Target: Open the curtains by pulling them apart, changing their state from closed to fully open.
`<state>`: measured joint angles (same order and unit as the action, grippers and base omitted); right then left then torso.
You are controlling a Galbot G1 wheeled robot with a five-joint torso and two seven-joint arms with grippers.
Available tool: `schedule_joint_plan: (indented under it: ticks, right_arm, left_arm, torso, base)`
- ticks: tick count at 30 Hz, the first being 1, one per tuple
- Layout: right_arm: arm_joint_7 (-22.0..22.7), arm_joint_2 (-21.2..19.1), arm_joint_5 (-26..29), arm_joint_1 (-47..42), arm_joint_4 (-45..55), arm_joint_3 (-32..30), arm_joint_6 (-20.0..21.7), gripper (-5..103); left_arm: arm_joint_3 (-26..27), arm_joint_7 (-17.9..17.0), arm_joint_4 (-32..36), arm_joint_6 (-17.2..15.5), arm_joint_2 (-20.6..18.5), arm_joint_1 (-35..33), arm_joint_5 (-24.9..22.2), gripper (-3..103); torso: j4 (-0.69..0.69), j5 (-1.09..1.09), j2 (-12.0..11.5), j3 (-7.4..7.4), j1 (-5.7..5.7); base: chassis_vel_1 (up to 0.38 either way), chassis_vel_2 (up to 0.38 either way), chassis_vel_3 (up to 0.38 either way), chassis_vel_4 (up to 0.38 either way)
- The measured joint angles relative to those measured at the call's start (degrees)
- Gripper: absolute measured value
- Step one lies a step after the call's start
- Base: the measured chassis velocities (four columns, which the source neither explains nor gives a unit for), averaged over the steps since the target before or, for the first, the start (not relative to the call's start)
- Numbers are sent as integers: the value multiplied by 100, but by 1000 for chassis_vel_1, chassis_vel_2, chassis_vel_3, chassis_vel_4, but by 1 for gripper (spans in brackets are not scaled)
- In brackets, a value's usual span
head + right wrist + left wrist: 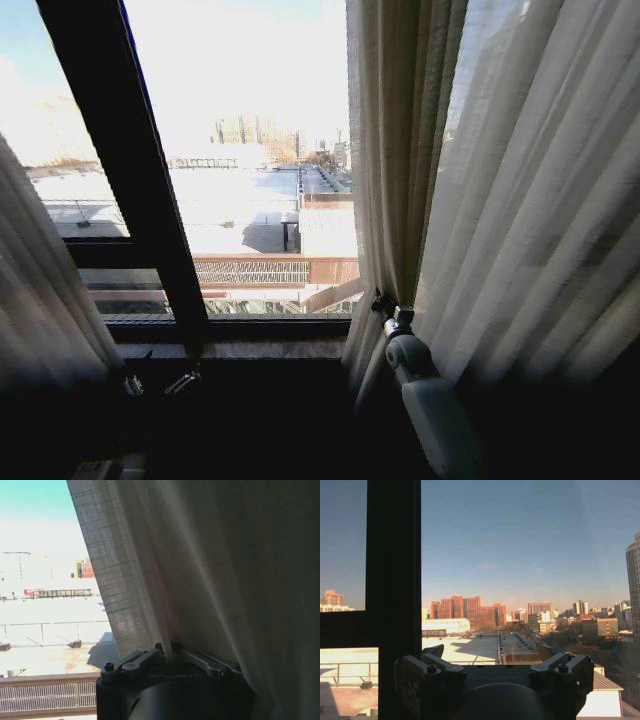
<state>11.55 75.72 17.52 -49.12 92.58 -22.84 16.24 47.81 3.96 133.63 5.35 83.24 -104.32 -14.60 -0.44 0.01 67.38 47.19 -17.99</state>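
Right tool (167, 652): dark body, metal fingers (137, 661) pinched on sheer cream pleated curtain (210, 570); sunlit rooftop railing (55, 630) beyond.

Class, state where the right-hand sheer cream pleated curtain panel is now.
In the head view the right-hand sheer cream pleated curtain panel hangs on the right, bunched where the right gripper pinches it, beside the dark window frame bar.

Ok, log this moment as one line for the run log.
right gripper: shut on right curtain edge | left gripper: open, facing window | left curtain: aside

curtains (400, 150): 2 panels (sheer) | window frame bars (130, 170): 2 | arms (430, 400): 2
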Motion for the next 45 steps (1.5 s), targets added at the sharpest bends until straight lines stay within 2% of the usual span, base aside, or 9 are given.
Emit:
schedule_joint_plan:
  ticks: [45]
  right_arm:
    - [-5,-129,106,-140,241,-107,-1,0]
  left_arm:
    - [-47,6,40,80,61,-30,102,100]
  torso:
    - [0,1,0,0,0]
  base:
    - [-357,-353,361,350]
